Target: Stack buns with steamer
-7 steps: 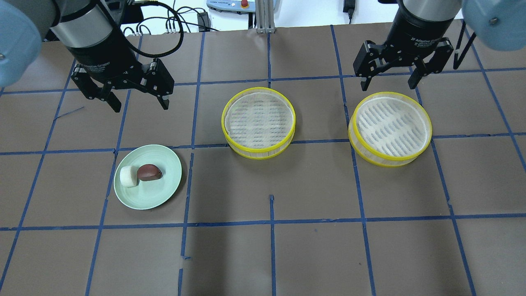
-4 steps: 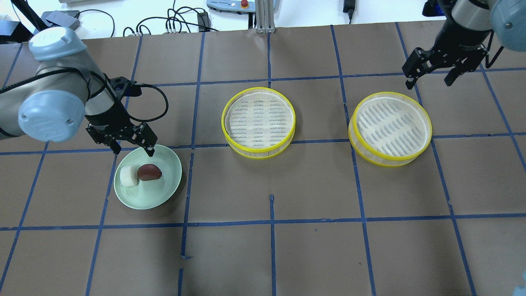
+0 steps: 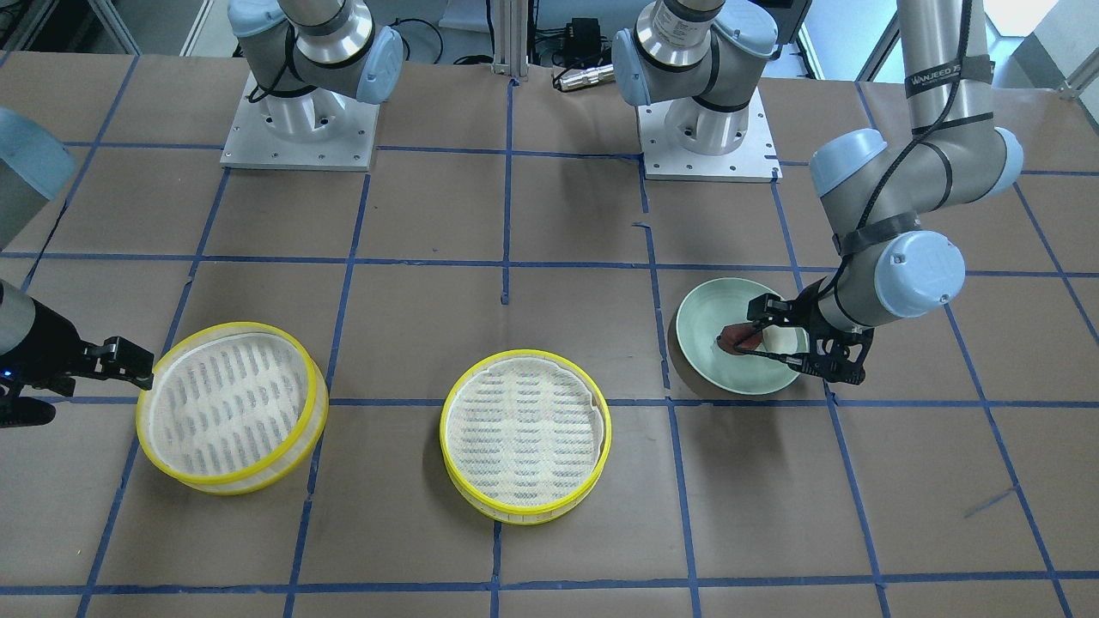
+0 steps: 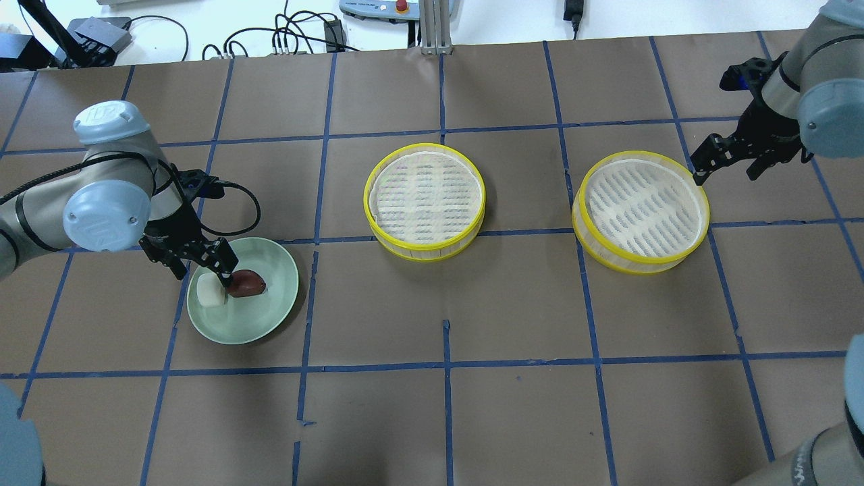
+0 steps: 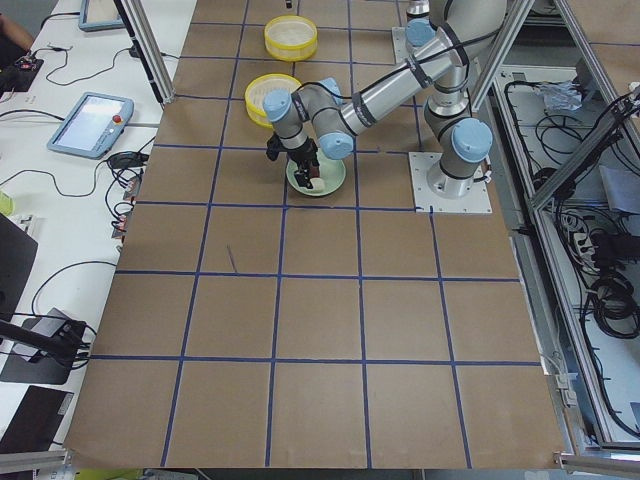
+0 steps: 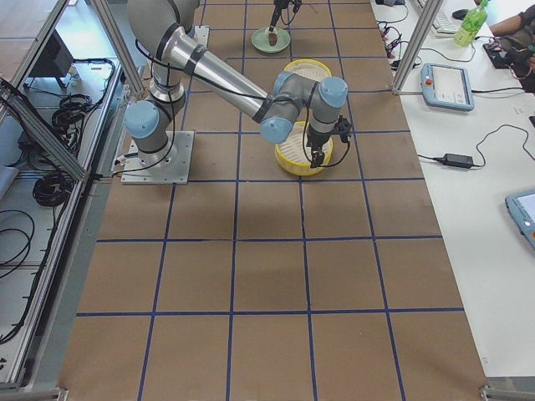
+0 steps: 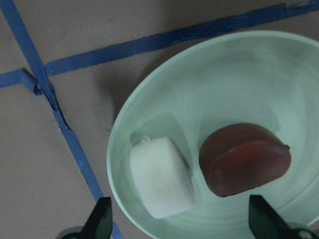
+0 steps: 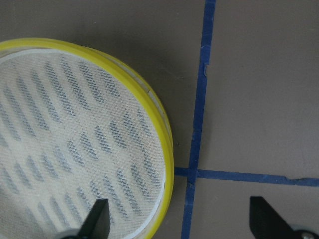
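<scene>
The white bun [image 4: 208, 295] and the reddish-brown bun [image 4: 248, 283] lie side by side on a pale green plate [image 4: 260, 320]. My left gripper [image 4: 202, 275] is open and low over the plate, its fingers either side of the buns. The wrist view shows the white bun [image 7: 162, 184] and the brown bun [image 7: 244, 159] between the fingertips [image 7: 102, 221]. Two empty steamer trays stand on the table, one in the middle [image 4: 425, 201] and one on the right [image 4: 640, 210]. My right gripper [image 4: 725, 174] is open and straddles the right tray's rim [image 8: 167, 149].
Brown paper with blue tape lines [image 4: 445, 364] covers the table. Cables and a control pendant [image 4: 378, 7] lie beyond its far edge. The two arm bases [image 3: 300, 129] stand on the robot's side.
My left gripper has come down from the plate's far rim onto the buns. My right gripper has moved lower and closer to the right tray's rim. Both stay open.
</scene>
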Controlling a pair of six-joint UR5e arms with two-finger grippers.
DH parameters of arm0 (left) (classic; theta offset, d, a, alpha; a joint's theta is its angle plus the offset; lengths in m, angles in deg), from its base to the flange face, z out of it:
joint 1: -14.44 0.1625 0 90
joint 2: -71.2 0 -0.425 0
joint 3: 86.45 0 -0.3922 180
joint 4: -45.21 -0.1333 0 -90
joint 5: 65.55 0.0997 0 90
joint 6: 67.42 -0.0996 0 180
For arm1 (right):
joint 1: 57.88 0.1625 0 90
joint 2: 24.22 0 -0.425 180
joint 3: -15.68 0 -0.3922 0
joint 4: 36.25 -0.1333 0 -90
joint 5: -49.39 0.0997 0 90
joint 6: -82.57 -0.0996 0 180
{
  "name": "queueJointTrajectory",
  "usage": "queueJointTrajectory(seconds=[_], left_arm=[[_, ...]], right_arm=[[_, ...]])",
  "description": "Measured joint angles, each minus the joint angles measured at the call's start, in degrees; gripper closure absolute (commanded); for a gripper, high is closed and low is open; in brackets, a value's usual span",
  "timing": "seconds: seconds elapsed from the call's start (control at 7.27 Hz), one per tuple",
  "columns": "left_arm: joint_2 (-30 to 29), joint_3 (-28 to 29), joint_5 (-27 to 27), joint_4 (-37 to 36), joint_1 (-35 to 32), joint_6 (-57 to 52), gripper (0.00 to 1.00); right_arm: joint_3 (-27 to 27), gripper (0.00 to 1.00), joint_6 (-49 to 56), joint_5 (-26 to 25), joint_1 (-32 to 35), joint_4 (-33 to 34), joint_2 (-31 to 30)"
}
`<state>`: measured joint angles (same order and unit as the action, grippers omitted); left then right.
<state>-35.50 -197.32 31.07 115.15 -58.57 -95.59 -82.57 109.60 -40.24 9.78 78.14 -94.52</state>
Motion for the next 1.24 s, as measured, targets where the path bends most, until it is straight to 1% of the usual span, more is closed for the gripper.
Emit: queueJointTrajectory(seconds=[0.28,0.41,0.55,0.69,0.83,1.1,1.24], left_arm=[[-0.3,0.0,0.3,0.1,0.2,-0.2,0.69],[-0.3,0.0,0.3,0.1,0.2,-0.2,0.81],[-0.3,0.0,0.4,0.1,0.2,-0.2,0.95],[-0.3,0.0,0.4,0.2,0.2,-0.2,1.0],[-0.3,0.2,0.4,0.3,0.2,-0.3,1.0],[0.3,1.4,0.3,1.6,0.2,-0.4,1.0],[0.9,3.3,0.1,4.1,0.2,-0.2,1.0]], right_arm=[[-1.2,0.05,0.1,-0.7,-0.3,1.5,0.5],[-1.9,0.05,0.0,-1.1,-0.5,2.0,1.0],[-3.2,0.06,-0.2,-1.2,-0.8,3.3,1.3],[-4.3,0.1,-0.6,-1.1,-0.9,5.3,1.7],[-5.0,0.29,-1.0,-0.9,-1.0,6.7,2.4],[-5.4,0.74,-2.4,-0.6,-1.0,7.6,3.2],[-5.5,0.85,-2.9,-0.5,-1.0,7.6,3.3]])
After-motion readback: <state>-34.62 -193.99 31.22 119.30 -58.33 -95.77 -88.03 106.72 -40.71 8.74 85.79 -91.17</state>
